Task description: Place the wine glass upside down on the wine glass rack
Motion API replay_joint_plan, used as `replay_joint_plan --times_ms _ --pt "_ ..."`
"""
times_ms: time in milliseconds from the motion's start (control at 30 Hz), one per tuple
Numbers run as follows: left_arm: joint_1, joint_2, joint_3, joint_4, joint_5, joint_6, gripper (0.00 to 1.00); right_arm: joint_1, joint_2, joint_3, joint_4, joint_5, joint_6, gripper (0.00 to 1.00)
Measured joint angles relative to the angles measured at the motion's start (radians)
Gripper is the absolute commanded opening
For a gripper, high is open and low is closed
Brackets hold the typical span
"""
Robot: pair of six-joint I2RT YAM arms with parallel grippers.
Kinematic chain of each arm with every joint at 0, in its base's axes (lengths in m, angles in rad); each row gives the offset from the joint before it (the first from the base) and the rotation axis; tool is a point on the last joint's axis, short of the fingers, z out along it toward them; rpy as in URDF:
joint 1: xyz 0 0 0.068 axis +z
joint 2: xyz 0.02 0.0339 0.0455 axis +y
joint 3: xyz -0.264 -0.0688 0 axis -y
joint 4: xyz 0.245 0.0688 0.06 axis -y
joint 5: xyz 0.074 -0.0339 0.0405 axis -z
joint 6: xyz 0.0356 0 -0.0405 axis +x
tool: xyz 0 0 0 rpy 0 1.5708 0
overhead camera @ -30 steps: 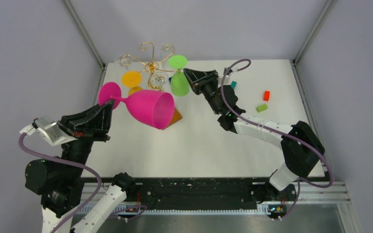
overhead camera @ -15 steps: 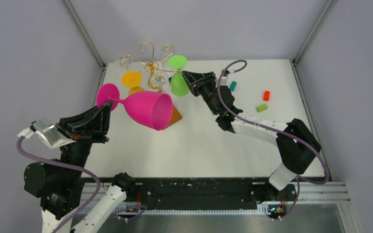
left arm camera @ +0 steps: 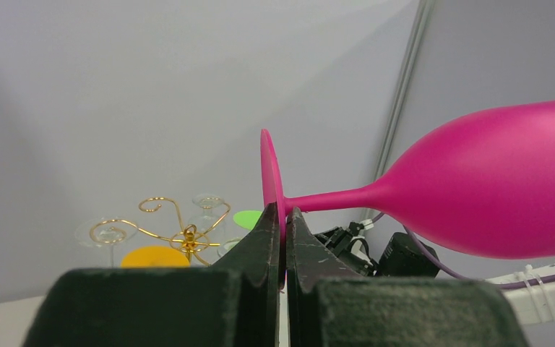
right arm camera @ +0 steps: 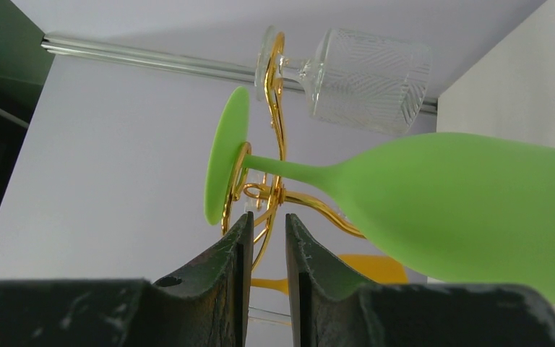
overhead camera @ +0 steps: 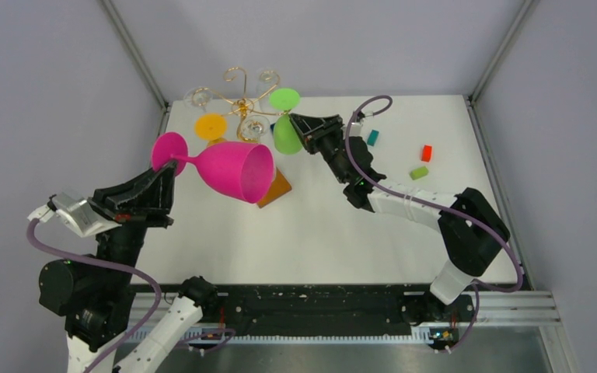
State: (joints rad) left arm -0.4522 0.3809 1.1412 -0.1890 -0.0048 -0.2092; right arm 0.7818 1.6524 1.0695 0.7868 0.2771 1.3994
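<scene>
My left gripper (overhead camera: 172, 168) is shut on the round foot of a pink wine glass (overhead camera: 235, 171) and holds it on its side in the air, bowl pointing right, just in front of the wine glass rack (overhead camera: 241, 99). In the left wrist view the pink glass (left arm camera: 491, 188) fills the right side, and the gold rack (left arm camera: 181, 233) stands behind my gripper (left arm camera: 282, 217). A green wine glass (overhead camera: 286, 132) hangs upside down on the rack. My right gripper (overhead camera: 295, 121) is narrowly open and empty, its tips (right arm camera: 266, 217) just below the green glass's foot (right arm camera: 224, 163).
An orange glass (overhead camera: 211, 127) and clear glasses (overhead camera: 199, 96) also hang on the rack; one clear glass shows in the right wrist view (right arm camera: 368, 76). The rack's wooden base (overhead camera: 277, 189) shows under the pink bowl. Small red (overhead camera: 426, 152), green (overhead camera: 418, 172) and teal (overhead camera: 373, 137) blocks lie at the right.
My left gripper has held the pink glass almost still. My right gripper has moved slightly down, beside the green glass.
</scene>
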Motion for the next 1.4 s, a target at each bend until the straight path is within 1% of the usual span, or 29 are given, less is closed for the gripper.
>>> replay_joint_plan --times_ms 700,1400 --pt "0.0 0.0 -0.01 0.0 -0.015 0.009 0.0 0.0 0.0 0.032 -0.024 -0.003 -0.019 0.23" --pt "0.0 -0.011 -0.019 0.0 -0.019 0.021 0.0 0.0 0.003 0.03 -0.017 -0.006 -0.02 0.23"
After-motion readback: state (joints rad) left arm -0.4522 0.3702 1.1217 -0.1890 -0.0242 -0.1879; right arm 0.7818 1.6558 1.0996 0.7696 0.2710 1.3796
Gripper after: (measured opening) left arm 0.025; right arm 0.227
